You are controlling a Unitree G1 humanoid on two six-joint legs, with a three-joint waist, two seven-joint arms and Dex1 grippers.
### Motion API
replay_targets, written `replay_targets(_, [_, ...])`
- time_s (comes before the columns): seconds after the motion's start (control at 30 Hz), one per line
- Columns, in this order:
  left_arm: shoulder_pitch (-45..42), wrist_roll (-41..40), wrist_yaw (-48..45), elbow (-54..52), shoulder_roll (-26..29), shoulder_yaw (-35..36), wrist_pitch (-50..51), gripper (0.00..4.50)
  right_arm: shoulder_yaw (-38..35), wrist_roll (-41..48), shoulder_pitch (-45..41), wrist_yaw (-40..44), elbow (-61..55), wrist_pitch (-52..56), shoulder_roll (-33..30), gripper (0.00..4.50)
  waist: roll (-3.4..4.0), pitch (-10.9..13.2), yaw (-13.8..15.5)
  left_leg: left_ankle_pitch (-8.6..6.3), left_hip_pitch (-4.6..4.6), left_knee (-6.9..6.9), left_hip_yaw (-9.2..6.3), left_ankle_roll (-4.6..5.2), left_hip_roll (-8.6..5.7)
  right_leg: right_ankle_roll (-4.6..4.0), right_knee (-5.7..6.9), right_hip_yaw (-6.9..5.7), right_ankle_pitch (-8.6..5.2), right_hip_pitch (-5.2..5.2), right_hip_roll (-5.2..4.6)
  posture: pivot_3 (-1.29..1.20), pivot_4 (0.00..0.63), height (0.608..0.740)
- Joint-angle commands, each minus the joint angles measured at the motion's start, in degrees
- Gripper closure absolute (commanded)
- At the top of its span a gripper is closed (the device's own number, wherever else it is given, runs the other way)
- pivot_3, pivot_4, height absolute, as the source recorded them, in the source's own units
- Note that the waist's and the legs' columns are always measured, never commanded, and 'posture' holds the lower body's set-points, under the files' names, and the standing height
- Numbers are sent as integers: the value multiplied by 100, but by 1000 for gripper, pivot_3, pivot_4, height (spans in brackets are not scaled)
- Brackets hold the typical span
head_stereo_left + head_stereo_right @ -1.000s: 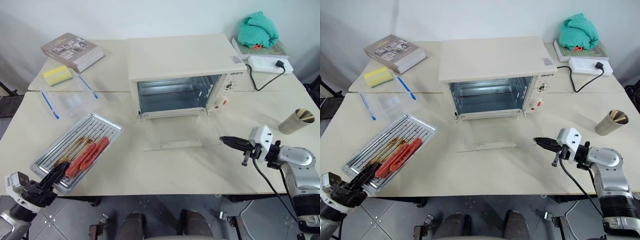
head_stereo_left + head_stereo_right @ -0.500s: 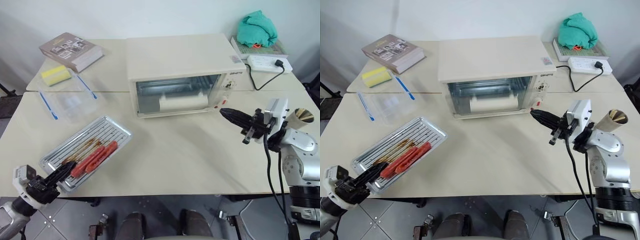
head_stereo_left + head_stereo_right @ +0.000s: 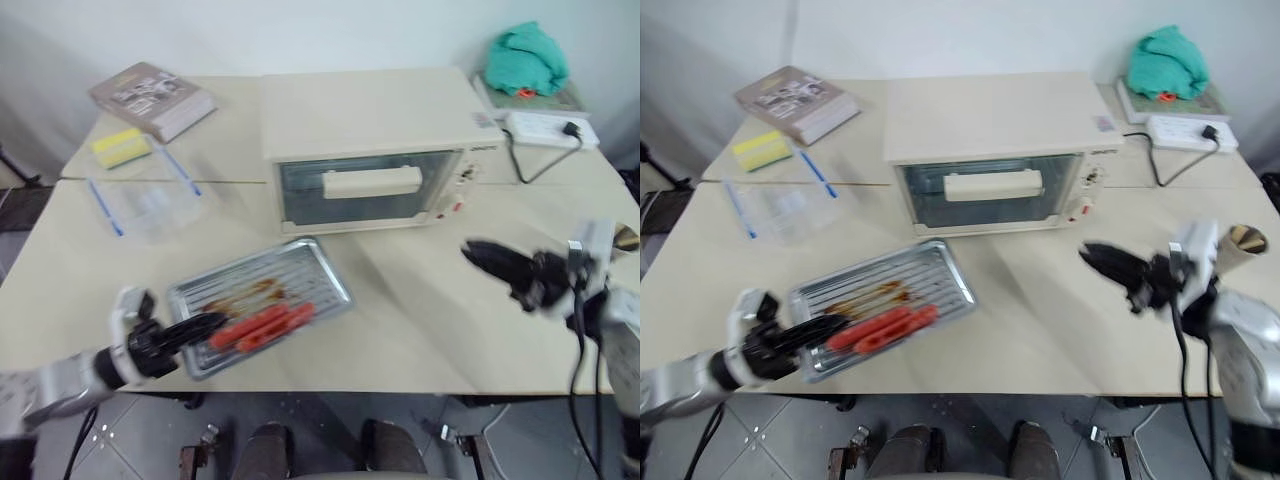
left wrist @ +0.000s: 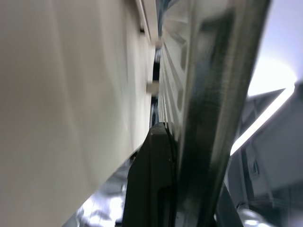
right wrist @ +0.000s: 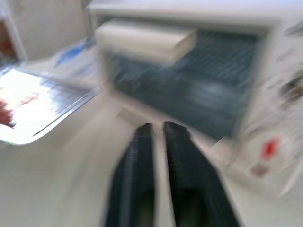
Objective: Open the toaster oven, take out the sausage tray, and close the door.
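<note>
**Tray out and gripped at its rim; oven door shut**

Left eye view: The sausage tray (image 3: 262, 300) is held a little above the tabletop near the front edge, left of centre, well clear of the toaster oven (image 3: 375, 150). The left gripper (image 3: 200, 327) is clamped on the tray's near-left rim, its arm reaching in low from the front-left corner and pointing roughly level toward the right. Judged: thin sheet metal, light and stiff, greasy on the ribbed base, so the raised rim is the sound place to hold; a tilt would likely roll the sausages (image 3: 262, 326).

Right eye view: The door (image 3: 988, 192) stands closed, its bar handle (image 3: 994, 185) horizontal across the glass. The right gripper (image 3: 1110, 263) hangs level above the tabletop toward the right edge, pointing left, holding nothing.

Left wrist view: A black finger (image 4: 154, 175) presses against the tray's metal edge (image 4: 222, 85), seen edge-on.

Right wrist view: The two fingers (image 5: 137, 175) show a narrow gap, nothing between them, aimed at the oven front.
</note>
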Motion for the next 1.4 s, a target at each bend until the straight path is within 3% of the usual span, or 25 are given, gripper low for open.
replay_targets(0.03, [-750, 572, -318, 65, -193, -569, 139, 4500, -606, 245, 878, 58, -864, -6, 18, 2609, -1, 0, 16, 0, -1, 4, 3, 1, -3, 0, -4, 3, 0, 1, 0, 0, 150, 740])
replay_targets(0.17, [-1372, 1228, -658, 259, -378, -988, 342, 4500, -819, 142, 1624, 115, -1267, -208, 117, 1258, -4, -2, -15, 1, 5, 5, 18, 3, -2, 1, -9, 11, 0, 1, 1, 0, 150, 740])
replay_targets(0.3, [-2370, 2196, -869, 733, -1037, -1611, 411, 4500, -1267, -23, 2443, 253, -1506, -551, 275, 24, -3, -2, 22, 1, 8, 5, 24, 3, 1, 1, -7, 18, 1, 2, 8, 0, 150, 740])
replay_targets(0.5, [-3003, 3436, -964, 1389, -1755, -1919, 320, 4500, -1475, -34, 2961, 123, -1814, -686, 426, 24, -3, -8, 31, 2, 10, 9, 24, 4, 0, 5, -8, 18, 2, 5, 8, 0, 150, 740])
replay_targets(0.67, [-3232, 3907, -608, 1714, -2280, -1506, 470, 4500, -1505, 1, 3165, -111, -2128, -680, 560, 24, 10, -16, 153, 3, 16, 25, 22, 8, 0, 6, -5, 21, 5, 15, 7, 0, 150, 740])
replay_targets(0.93, [-3227, 4376, -156, 1511, -2444, -1035, 1208, 4500, -1423, 7, 3267, -326, -2341, -671, 615, 24, 15, -23, 136, 3, 21, 23, 20, 7, 0, 6, 1, 23, 5, 16, 7, 0, 150, 740])
replay_targets(1.17, [-3091, 4111, 444, 1105, -2470, -849, 1336, 4500, -1227, -17, 3186, -466, -2392, -689, 652, 24, 14, -28, 102, 4, 22, 20, 20, 6, 2, 6, 2, 23, 5, 15, 8, 0, 150, 740])
replay_targets(1.27, [-3003, 3790, 680, 751, -2347, -883, 1336, 3847, -1163, -38, 3117, -493, -2354, -699, 632, 0, 13, -28, 82, 3, 21, 19, 19, 6, 3, 6, 1, 23, 5, 14, 8, 0, 150, 740])
replay_targets(1.4, [-2875, 3658, 909, 225, -2295, -661, 1336, 2640, -1090, -76, 3020, -470, -2284, -707, 619, 0, 11, -26, 29, 3, 17, 16, 18, 5, 3, 6, 0, 23, 5, 10, 8, 0, 150, 740])
